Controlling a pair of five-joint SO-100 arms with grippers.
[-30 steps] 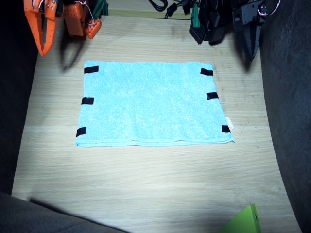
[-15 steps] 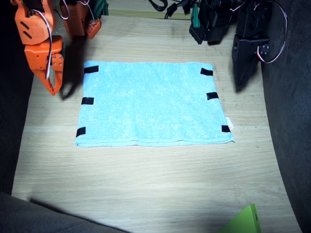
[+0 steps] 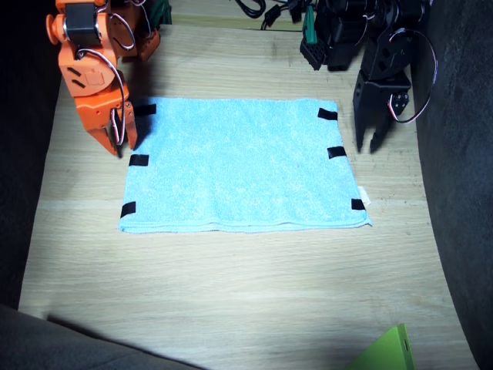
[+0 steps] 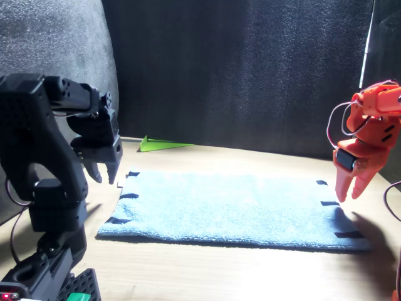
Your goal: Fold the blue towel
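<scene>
My right gripper (image 3: pixel 117 139), the orange one, has dropped in the last second from high at the table's back corner to just above the towel's short edge, between the top two tape marks there. Its jaws point down and look nearly closed, holding nothing. My left gripper (image 3: pixel 370 141), the black one, has come down the same way and now hangs just outside the opposite short edge, beside the middle mark, jaws slightly parted and empty. In the front view both sets of tips sit above the cloth, not touching it, so I judge this as the approach to a first pinch, one gripper per short edge.

The blue towel (image 3: pixel 239 166) has not moved. It lies flat and fully spread in the middle of the wooden table (image 3: pixel 231 293), long edges running side to side, with no fold in it yet.

By size and count:
- One table.
- One towel.
- Two arms, the right arm (image 4: pixel 366 144) and the left arm (image 4: pixel 56 182), each with one gripper.
- One green wedge (image 3: pixel 385 351) at the table's near edge, well apart from the towel.
- Six black tape marks (image 3: pixel 336 152), three along each short edge.
- One small white tag (image 3: pixel 363 197), at the near corner on my left gripper's side.
</scene>
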